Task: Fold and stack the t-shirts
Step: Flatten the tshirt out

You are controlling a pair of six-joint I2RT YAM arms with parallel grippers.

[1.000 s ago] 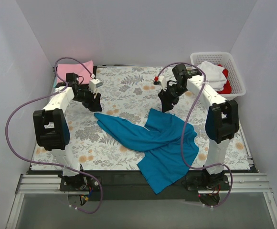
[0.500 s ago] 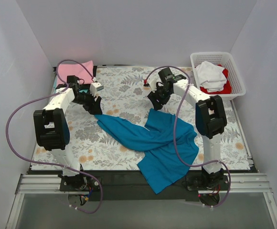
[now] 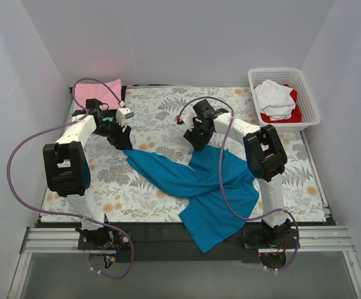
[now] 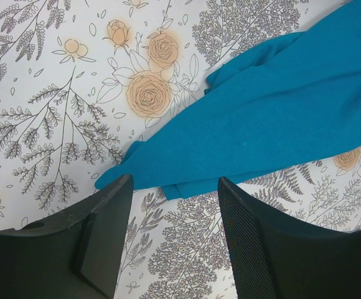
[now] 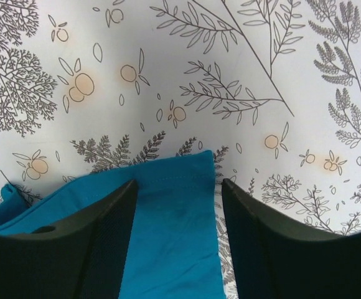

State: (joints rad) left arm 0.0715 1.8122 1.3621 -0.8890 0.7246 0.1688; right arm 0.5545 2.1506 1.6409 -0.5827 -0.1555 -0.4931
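**Inspector:** Top external view: the teal-blue t-shirt [image 3: 211, 187] lies crumpled and unfolded on the floral table cloth [image 3: 162, 112]. Its long axis runs from just beneath the left gripper [image 3: 122, 138] diagonally away toward the right arm's base.

**Assessor:** Which gripper is nearer?

**Inspector:** Each stands at one end. The right gripper [image 3: 196, 139] hovers over the shirt's far corner, the left over its narrow tip. Both have their jaws spread and hold nothing.

**Assessor:** What do the wrist views add?

**Inspector:** The right wrist view shows a stitched hem corner lying squarely between its fingers. The left wrist view shows the tip just ahead of its fingers, with cloth running off to the right. I cannot tell whether the right gripper touches the cloth. In my judgement, the right is ready to pinch, while the left must still descend and shift to the tip.
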